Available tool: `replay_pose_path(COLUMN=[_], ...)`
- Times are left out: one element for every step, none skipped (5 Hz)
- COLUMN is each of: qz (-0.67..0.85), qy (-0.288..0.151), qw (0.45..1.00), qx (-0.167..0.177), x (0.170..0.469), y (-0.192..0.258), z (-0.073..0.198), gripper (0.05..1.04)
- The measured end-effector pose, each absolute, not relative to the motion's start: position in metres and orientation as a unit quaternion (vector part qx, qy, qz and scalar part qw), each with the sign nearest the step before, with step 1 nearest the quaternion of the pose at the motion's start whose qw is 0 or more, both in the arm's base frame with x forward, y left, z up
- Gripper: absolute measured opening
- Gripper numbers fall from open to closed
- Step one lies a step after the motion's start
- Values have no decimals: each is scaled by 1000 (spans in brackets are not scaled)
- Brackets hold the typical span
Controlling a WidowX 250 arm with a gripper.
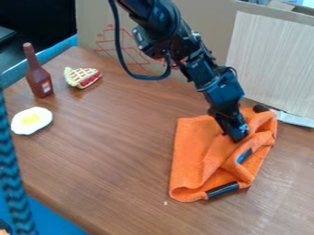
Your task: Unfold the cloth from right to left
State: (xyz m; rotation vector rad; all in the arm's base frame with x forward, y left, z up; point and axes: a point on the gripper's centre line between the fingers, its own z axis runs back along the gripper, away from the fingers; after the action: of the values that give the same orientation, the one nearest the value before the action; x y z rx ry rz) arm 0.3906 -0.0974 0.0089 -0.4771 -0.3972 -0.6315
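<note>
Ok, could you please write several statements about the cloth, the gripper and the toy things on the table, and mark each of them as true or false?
1. The cloth is orange. True.
2. The cloth is spread out completely flat. False: it has folds and is bunched up on its right side.
3. The gripper is down at the cloth. True.
4. The brown bottle lies on its side. False: it stands upright.
5. The fried egg lies on top of the cloth. False: it lies on the table, well away from the cloth.
6. The toy pie slice is on the table. True.
</note>
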Motion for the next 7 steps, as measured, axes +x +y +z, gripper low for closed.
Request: replay_pose_path(qz=[-311,-307,-312,-321,-337,-357,-366], qy=[-191,-190,-206,-228,-253,-259,-260], qw=[899,897,889,879,867,858,854], qx=[-241,-256,-265,-268,-267,-263,-262], x=[388,383,377,366,353,340,328], y=[-100,-93,-81,-67,-53,-41,-14], z=[8,7,21,33,41,37,32], gripper=[164,87,80,80,80,80,80])
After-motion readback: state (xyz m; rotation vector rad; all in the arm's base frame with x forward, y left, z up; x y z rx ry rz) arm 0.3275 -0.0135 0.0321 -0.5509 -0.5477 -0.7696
